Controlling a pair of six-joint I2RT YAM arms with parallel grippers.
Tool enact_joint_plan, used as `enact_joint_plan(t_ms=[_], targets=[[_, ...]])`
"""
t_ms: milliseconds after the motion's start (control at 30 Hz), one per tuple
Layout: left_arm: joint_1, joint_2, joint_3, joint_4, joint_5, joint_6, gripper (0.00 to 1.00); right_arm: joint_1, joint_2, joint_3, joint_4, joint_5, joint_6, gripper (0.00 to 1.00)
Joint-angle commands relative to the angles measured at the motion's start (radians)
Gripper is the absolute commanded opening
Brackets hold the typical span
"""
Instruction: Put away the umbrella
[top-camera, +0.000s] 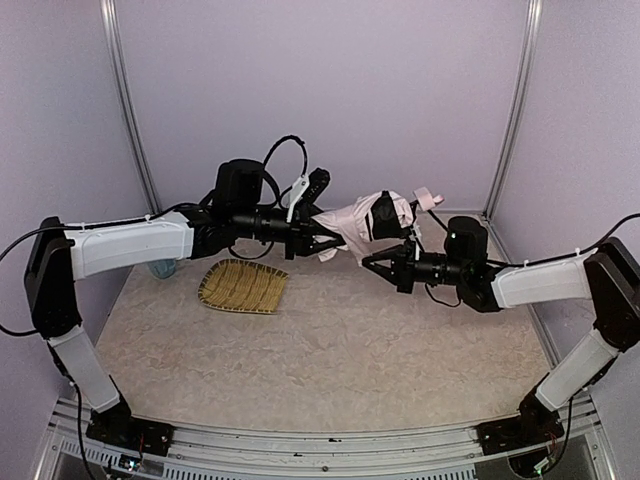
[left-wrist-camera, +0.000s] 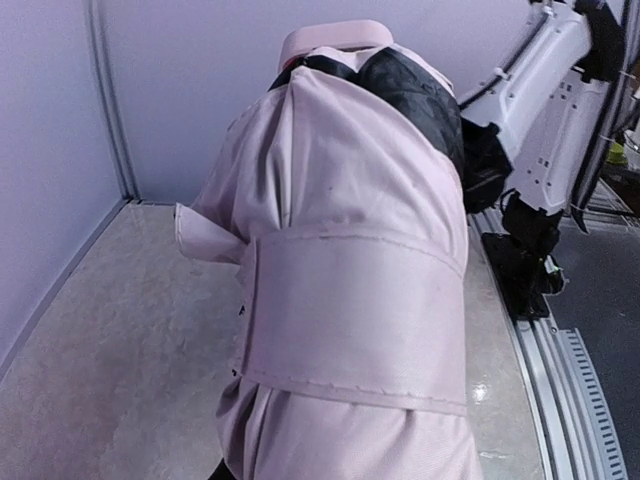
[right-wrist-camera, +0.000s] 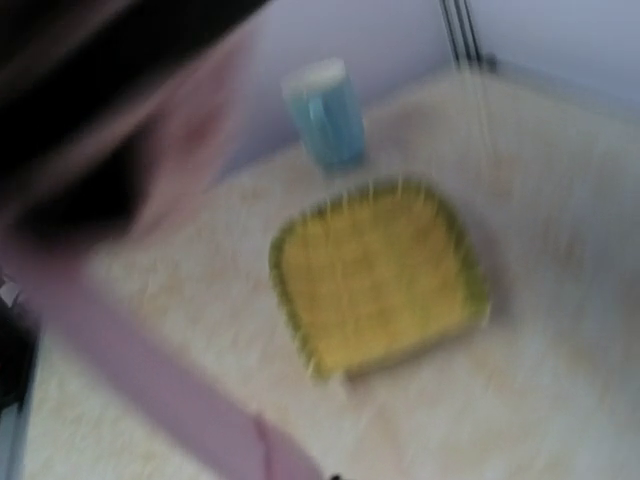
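two robot arms reach in over a pale table (top-camera: 330, 360). a woven yellow tray (top-camera: 243, 286) lies flat on the table, and every place here is given from that tray.

the umbrella (top-camera: 365, 218) is off the table, held in the air beyond the tray and to its right. it is folded into a crumpled pale pink bundle with a patch of black lining showing, lying roughly level – its small pink handle (top-camera: 428, 197) points away from the tray.

the left gripper (top-camera: 322, 238) is at the end of the bundle nearest the tray, its fingers clamped on the pink fabric there. in the left wrist view the umbrella fills the picture right in front of the camera, and a wide pink band (left-wrist-camera: 355, 315) is wrapped around its middle.

the right gripper (top-camera: 366, 261) sits just under the bundle, on the side away from the tray, with its fingers pressed together to a point. the right wrist view is blurred – a pink strip crosses its corner, and i cannot tell whether the fingers pinch it.

a blue cup (top-camera: 162, 268) stands just left of the tray.
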Motion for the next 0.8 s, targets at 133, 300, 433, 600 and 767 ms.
enact_joint_plan(t_ms=[133, 300, 433, 600, 767], targets=[[-0.100, -0.189, 0.016, -0.145, 0.430, 0.378, 0.00, -0.166, 0.032, 0.122, -0.017, -0.147, -0.200, 0.00], [-0.157, -0.114, 0.141, -0.643, 0.291, 0.796, 0.00, -0.170, -0.031, 0.271, -0.218, -0.174, -0.429, 0.00], [-0.206, -0.031, 0.172, -0.810, 0.132, 0.888, 0.00, -0.132, -0.131, 0.282, -0.282, -0.125, -0.566, 0.00], [-0.224, -0.070, 0.009, -0.735, 0.026, 0.914, 0.00, -0.009, -0.299, 0.206, -0.330, -0.035, -0.745, 0.00], [-0.244, -0.058, -0.015, -0.740, -0.039, 0.918, 0.00, 0.156, -0.426, 0.142, -0.362, 0.126, -0.864, 0.00]])
